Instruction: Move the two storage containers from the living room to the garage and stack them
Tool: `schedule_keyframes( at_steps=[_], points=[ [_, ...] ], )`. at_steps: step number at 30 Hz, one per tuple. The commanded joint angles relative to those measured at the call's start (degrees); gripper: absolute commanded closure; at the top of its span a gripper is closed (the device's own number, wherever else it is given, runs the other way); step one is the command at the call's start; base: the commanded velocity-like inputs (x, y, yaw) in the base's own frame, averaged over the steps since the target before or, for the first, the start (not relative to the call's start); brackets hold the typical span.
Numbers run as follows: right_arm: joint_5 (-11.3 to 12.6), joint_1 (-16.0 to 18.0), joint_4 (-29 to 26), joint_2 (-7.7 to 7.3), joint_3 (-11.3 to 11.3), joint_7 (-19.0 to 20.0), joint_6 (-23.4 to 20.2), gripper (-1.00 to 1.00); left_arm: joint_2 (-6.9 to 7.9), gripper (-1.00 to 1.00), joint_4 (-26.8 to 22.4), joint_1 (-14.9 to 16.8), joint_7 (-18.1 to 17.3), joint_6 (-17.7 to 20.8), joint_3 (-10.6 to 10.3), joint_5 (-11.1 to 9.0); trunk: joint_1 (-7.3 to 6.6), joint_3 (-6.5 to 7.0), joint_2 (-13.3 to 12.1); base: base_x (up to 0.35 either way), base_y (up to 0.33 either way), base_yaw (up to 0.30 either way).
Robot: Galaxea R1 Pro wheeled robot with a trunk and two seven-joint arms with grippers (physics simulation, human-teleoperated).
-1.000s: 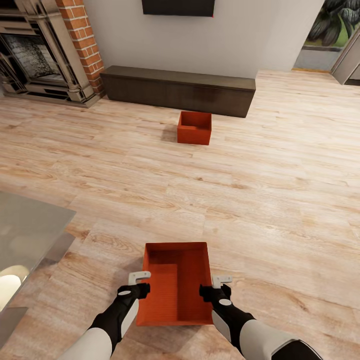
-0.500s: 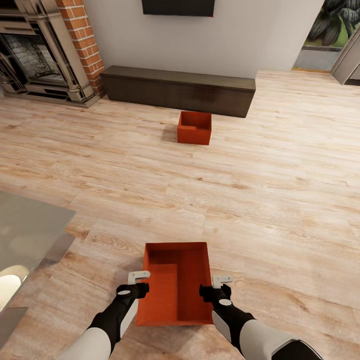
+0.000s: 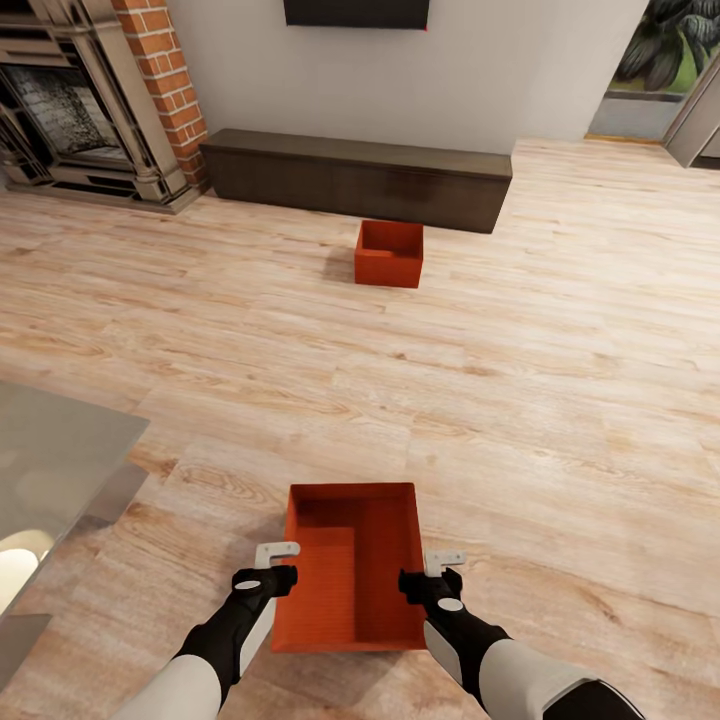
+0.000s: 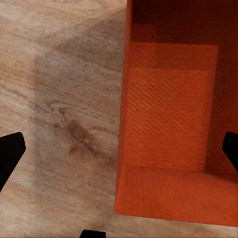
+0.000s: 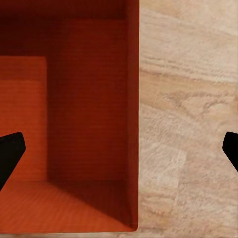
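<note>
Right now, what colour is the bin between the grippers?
Orange-red, plain inside and out; the near bin shows best in the head view.

Light wood plank floor runs across the whole room, with a soft shadow on it. Far ahead of the claws stands a plain pale wall, and a long low dark bench sits against its foot. A black screen hangs above the bench. Ahead and to the left rises a red brick column beside a stone fireplace. Ahead and to the right, an opening shows green leaves. Near on the left lies a grey glossy tabletop.
</note>
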State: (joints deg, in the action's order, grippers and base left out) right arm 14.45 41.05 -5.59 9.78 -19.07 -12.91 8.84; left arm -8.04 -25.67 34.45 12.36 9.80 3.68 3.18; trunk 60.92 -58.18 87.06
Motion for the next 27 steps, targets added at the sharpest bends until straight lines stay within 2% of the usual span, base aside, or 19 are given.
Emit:
schedule_keyframes(
  at_steps=[1,19,27],
  points=[
    [0.6,0.0,0.1,0.02,-0.5,-0.2,0.2,-1.0,-0.06,-1.0,-0.1,0.0,0.0,0.4,0.4,0.3,0.22,-0.22,0.4,0.0,0.0,0.0],
    [0.5,0.0,0.1,-0.11,-0.4,-0.2,0.3,-1.0,-0.08,-1.0,0.0,0.0,0.1,0.6,0.4,0.2,4.18,-3.45,7.7,0.0,0.0,0.0],
    [0.6,0.0,0.1,-0.11,-0.5,-0.3,1.6,-1.0,-0.11,-1.0,0.4,0.0,0.0,0.6,0.3,0.2,5.93,-4.88,10.9,0.0,0.0,0.0]
  ],
)
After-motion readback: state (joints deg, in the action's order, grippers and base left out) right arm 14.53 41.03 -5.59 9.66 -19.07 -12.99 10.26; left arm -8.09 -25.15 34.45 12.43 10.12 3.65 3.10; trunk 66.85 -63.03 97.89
